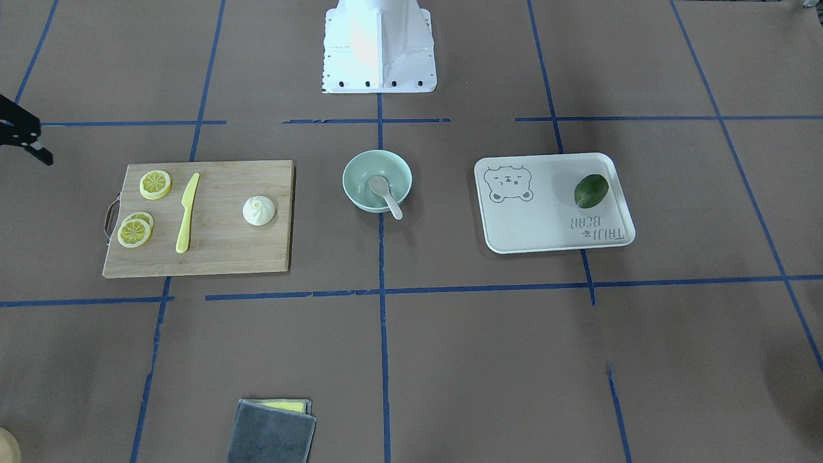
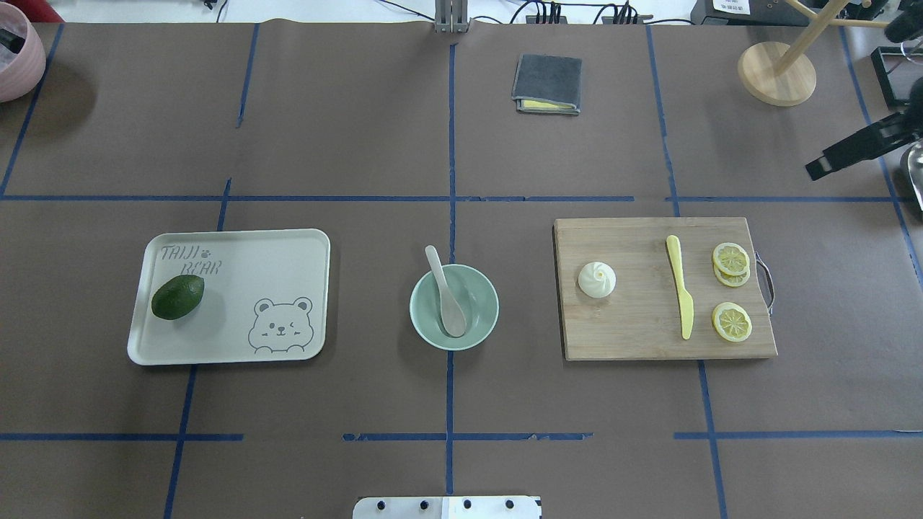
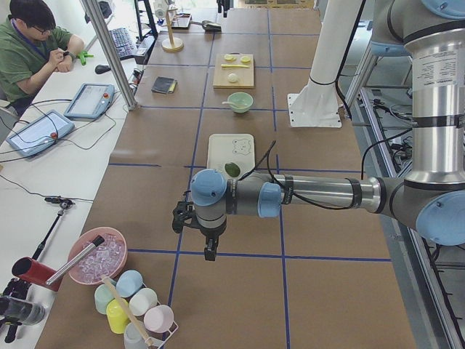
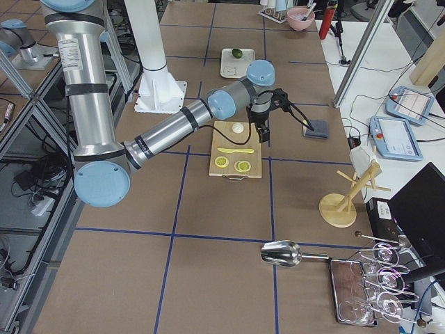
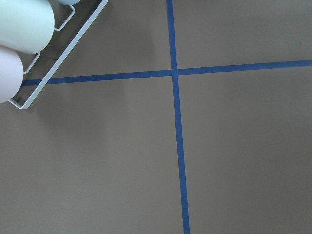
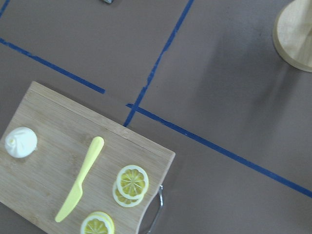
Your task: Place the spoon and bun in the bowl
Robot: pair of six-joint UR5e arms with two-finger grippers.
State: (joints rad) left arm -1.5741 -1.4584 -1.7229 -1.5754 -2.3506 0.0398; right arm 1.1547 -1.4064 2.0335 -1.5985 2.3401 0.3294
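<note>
On the brown paper-covered table point(image 2: 360, 130), the bamboo cutting board point(image 2: 634, 324) lies to the robot's right, the cream bear tray point(image 2: 288, 249) to its left and the mint-green bowl point(image 2: 484, 321) between them, apart from both. The left gripper point(image 3: 209, 254) hangs over bare table well left of the tray, and the right gripper point(image 4: 264, 137) hovers above the table near the board's far side; whether either is open or shut cannot be told, and neither visibly holds anything. The yellow knife point(image 2: 681, 292) lies across the board between the lemon slices point(image 2: 732, 321) and the bun point(image 2: 597, 280), which sits at the board's bowl-side end. The spoon point(image 2: 447, 299) rests with its scoop in the bowl and its handle over the far rim. An avocado point(image 2: 177, 296) lies on the tray.
</note>
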